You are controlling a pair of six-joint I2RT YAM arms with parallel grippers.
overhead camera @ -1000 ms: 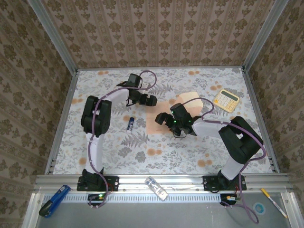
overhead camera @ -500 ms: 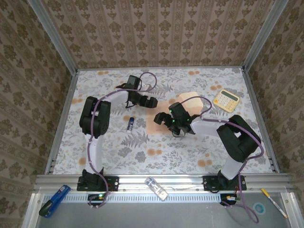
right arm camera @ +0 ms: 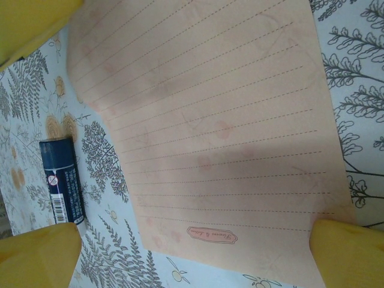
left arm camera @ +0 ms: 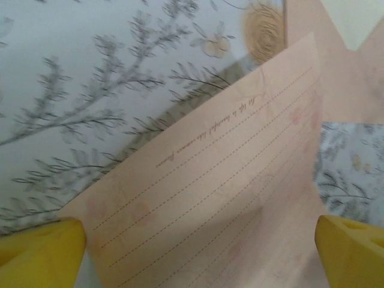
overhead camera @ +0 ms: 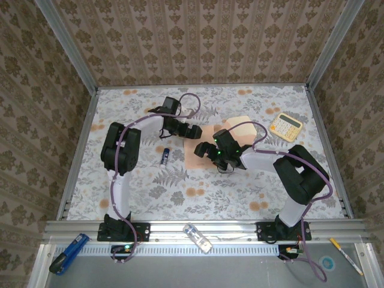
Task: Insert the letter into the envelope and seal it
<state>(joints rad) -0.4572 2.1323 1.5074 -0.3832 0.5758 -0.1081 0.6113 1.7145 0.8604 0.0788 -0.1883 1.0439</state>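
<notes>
Both claws stand wide and released, gripping nothing. The left claw point(overhead camera: 191, 128) and the right claw point(overhead camera: 206, 150) hover close over the same thing: the thin peach-orange lined paper letter point(right arm camera: 222, 120), which lies bent on the floral tabletop point(overhead camera: 270, 186), spread under and between their yellow fingers point(left arm camera: 42, 252). Beyond the left claw, at the letter's far corner, lies the salmon-pink paper envelope point(left arm camera: 354, 78) with its paler cream flap open. A dark blue cylindrical tube point(right arm camera: 63, 180) rests just to the side of the right claw, off the sheet.

The letter looks very light, limp and easily creased, and parts of it stand up off the tabletop. An edge or corner is probably the best hold, perhaps with one claw pinning the sheet while the other lifts it. A grip in the middle risks buckling the paper.
</notes>
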